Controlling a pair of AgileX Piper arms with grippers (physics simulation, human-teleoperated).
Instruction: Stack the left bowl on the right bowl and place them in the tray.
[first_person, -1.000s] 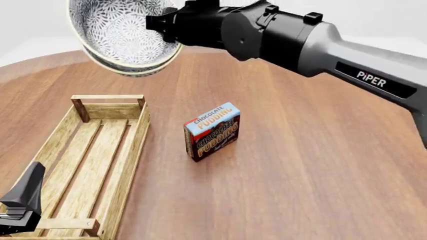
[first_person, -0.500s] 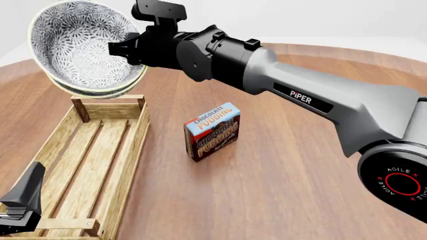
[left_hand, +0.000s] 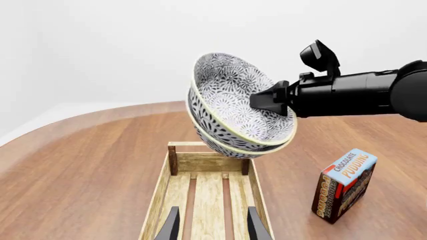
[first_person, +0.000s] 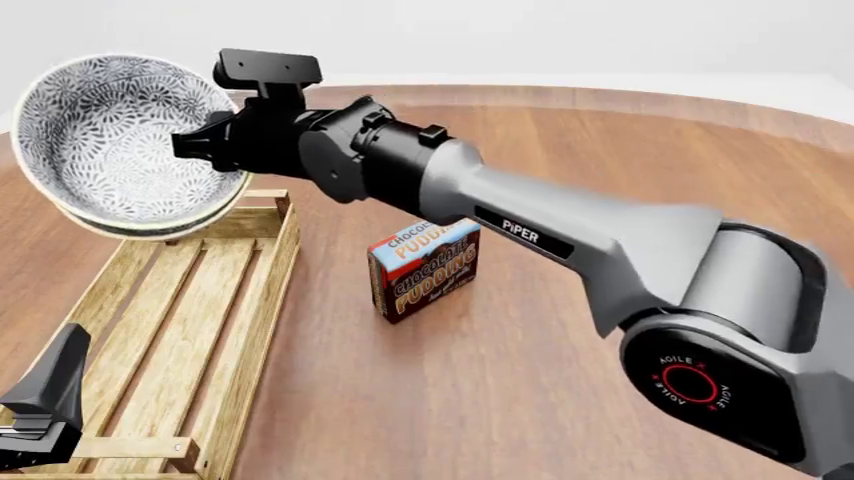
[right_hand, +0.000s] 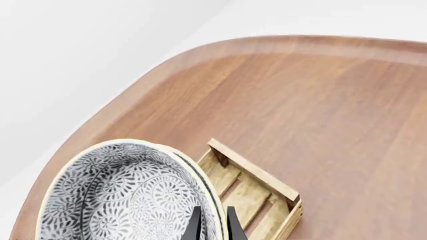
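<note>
Since the earlier frames, the right arm has swung the nested bowls leftward and lower; they now hang over the far end of the tray, where before they were up and to the right of it.

Right gripper: closed on the rim of the two stacked bowls, one finger inside, the other outside, as the right wrist view shows. The left bowl sits nested inside the right bowl; only a thin crescent of the outer bowl's rim and wall shows beneath the inner one. The stack is tilted, its opening facing the near side and up. It is held in the air, clear of the tray and the table; no contact with the tray's far wall is visible.

Tray: lies on the left part of the table, its long axis running near to far. Its slatted floor carries nothing.

Left gripper: at the near left, over the near end of the tray. In the left wrist view its two fingers stand apart with bare slats between them, so it is open and holds nothing.

Chocolate pudding box: stands upright on the table just to the right of the tray, apart from it, beneath the right arm's forearm.

Bowl contents: the inner bowl shows only its floral pattern.
</note>
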